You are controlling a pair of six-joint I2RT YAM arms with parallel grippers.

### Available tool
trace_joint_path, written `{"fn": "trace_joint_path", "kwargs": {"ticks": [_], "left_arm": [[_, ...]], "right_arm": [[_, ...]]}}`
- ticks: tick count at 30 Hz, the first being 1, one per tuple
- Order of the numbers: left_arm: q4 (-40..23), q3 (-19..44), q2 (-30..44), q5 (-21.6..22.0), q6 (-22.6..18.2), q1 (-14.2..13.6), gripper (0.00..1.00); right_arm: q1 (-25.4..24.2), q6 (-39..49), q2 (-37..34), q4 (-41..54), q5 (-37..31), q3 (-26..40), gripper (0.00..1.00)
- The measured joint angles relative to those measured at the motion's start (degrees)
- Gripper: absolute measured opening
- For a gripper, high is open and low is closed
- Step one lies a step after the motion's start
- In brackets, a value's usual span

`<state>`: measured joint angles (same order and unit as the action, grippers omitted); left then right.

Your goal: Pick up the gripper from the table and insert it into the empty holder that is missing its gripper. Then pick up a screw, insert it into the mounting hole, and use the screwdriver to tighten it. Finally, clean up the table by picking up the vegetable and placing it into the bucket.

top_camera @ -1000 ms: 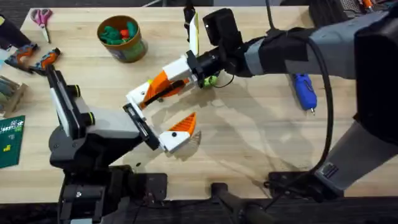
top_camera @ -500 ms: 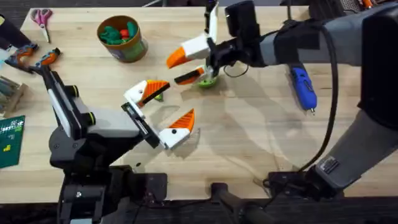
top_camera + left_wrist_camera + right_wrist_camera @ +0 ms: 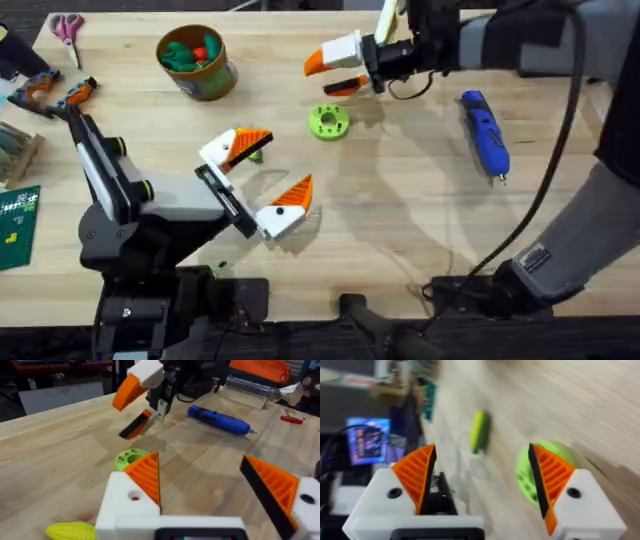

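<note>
At the far side of the table my right gripper [image 3: 342,68] hangs spread and empty. The screwdriver [image 3: 485,132] lies just right of it — long axis near-to-far, tip nearest me. My left gripper [image 3: 266,180], also spread, sits nearer to me, beside the vegetable [image 3: 71,531].

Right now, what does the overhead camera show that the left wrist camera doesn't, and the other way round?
The overhead view gives you the bucket and the scissors, both far off to the left. The left wrist view gives a plain look at the vegetable, lying close beside the left tool. Both take in the screwdriver, the lime-green ring and the open right tool.
</note>
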<state>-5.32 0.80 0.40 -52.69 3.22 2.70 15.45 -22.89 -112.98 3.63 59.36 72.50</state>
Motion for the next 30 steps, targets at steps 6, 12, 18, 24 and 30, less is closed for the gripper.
{"fn": "trace_joint_path", "kwargs": {"ticks": [6,12,18,24,30], "left_arm": [[0.0,0.0,0.0,0.0,0.0,0.0,0.985],[0.0,0.0,0.0,0.0,0.0,0.0,0.985],[0.0,0.0,0.0,0.0,0.0,0.0,0.985],[0.0,0.0,0.0,0.0,0.0,0.0,0.985],[0.0,0.0,0.0,0.0,-0.1,0.0,0.986]], "right_arm": [[-2.6,12.5,4.6,26.8,-12.3,4.0,0.994],[0.1,19.9,17.3,44.1,-27.4,5.0,0.994],[8.2,20.5,26.0,48.9,-39.8,3.8,0.993],[10.3,14.2,36.7,36.2,-43.8,-11.0,0.994],[10.3,11.3,40.4,20.2,-45.2,-23.5,0.993]]}}
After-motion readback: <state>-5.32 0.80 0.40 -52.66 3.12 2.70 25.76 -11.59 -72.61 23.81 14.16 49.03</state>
